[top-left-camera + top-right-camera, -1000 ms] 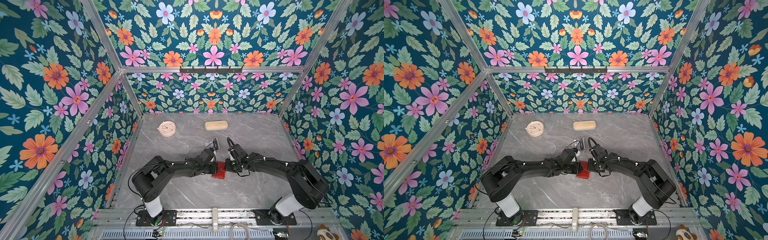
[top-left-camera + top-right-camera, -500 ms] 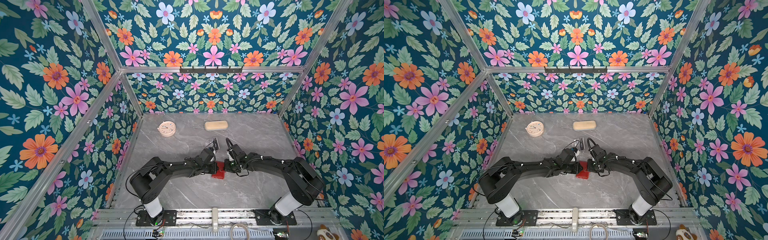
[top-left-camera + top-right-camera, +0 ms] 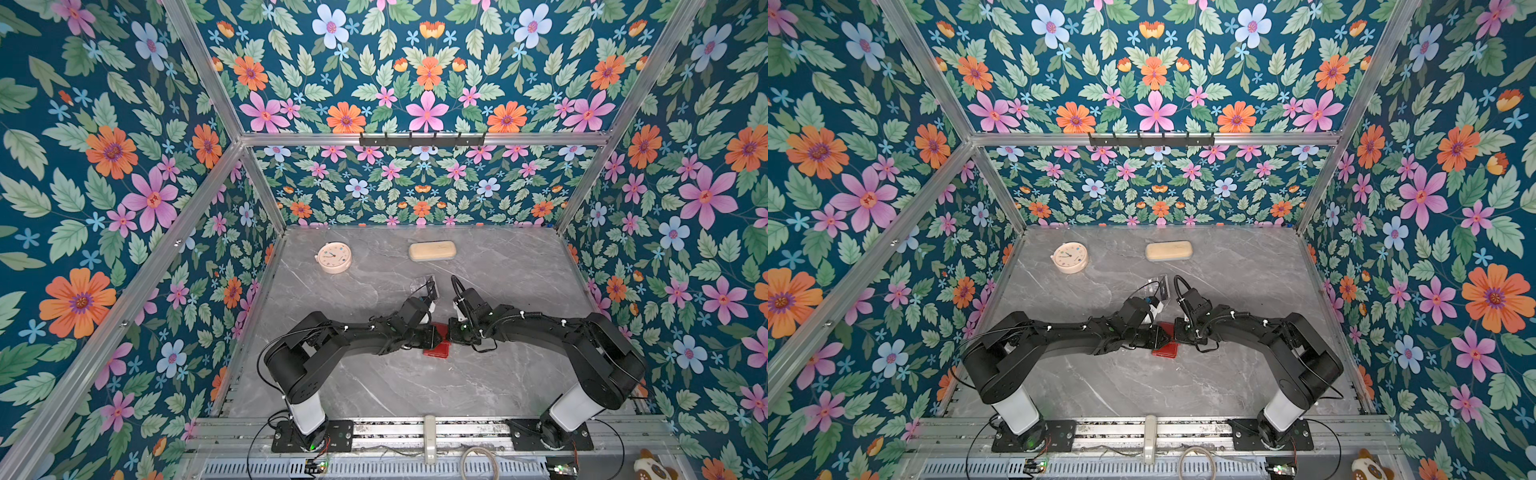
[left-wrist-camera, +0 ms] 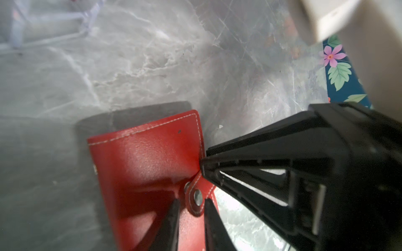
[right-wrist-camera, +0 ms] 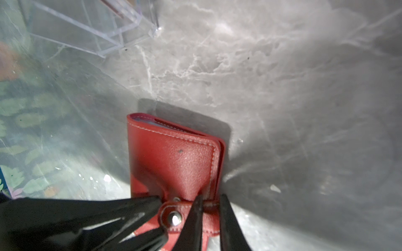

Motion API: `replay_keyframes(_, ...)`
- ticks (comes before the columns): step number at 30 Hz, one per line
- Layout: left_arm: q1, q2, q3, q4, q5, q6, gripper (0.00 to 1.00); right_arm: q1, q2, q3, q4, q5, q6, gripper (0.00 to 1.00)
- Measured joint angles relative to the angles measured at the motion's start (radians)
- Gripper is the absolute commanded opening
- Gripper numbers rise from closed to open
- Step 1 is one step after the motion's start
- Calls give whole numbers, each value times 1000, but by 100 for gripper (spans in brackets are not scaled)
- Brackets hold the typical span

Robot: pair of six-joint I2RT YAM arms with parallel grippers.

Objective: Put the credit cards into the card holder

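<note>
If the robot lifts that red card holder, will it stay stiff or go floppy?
Probably a bit floppy: the card holder has a soft-looking cover that puckers near its snap tab. It is likely light, since it looks thin. It shouldn't roll, being flat with straight edges.
</note>
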Motion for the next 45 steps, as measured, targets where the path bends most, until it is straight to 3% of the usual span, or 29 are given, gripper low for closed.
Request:
replay_keyframes(7,0,2,3,2,18,0,0,0,0,4,-7,0,0,17)
replay_keyframes(15,0,0,38,-36,2,8,0,2,-34,10,-53,19,-4,24)
replay_keyframes(45,0,25,78,-92,-60,29,0,13,-18,43,-79,-7,-31,24)
